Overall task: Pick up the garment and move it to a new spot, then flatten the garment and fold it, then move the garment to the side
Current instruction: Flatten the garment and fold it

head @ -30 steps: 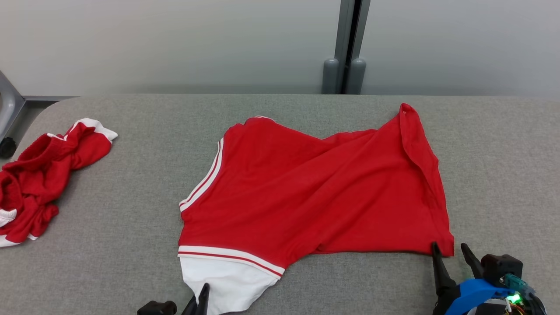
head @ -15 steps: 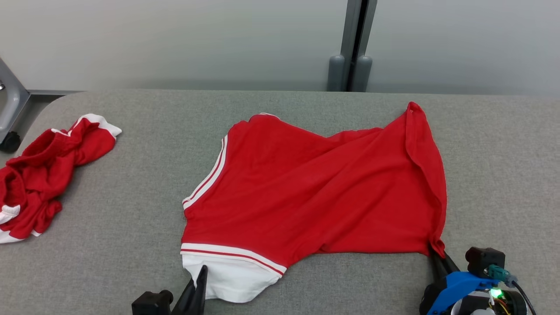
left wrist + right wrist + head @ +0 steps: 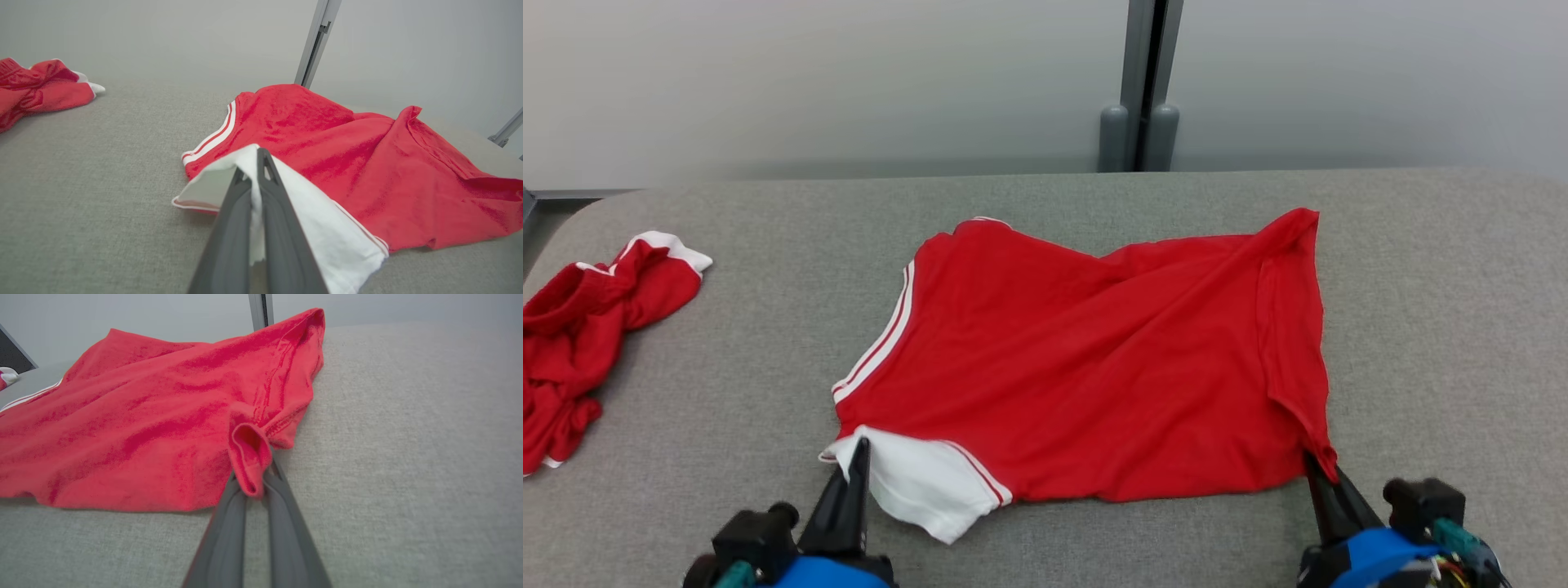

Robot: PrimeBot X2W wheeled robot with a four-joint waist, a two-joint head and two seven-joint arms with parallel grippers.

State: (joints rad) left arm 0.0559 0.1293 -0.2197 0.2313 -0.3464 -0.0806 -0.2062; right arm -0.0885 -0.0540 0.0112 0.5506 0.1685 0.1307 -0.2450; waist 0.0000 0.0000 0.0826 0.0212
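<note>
left gripper [image 3: 860, 447] and right gripper [image 3: 1312, 465] pinch garment [image 3: 1094, 351] corners, apparently raised.

A grey fabric-covered table [image 3: 1462, 343] takes the lower part of the frame, with a rounded corner at the upper left. Behind it stands a pale grey wall [image 3: 768, 82], evenly lit, divided at upper centre by a vertical grey post [image 3: 1141, 49].

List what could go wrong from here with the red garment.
1. The right gripper pinches just a small bunched corner of the red fabric garment with white trim; it may slip out on lifting.
2. The left gripper clamps the white panel, so a pull may stretch the cloth unevenly.
3. The garment's right edge is folded over; the crease could stay.
</note>
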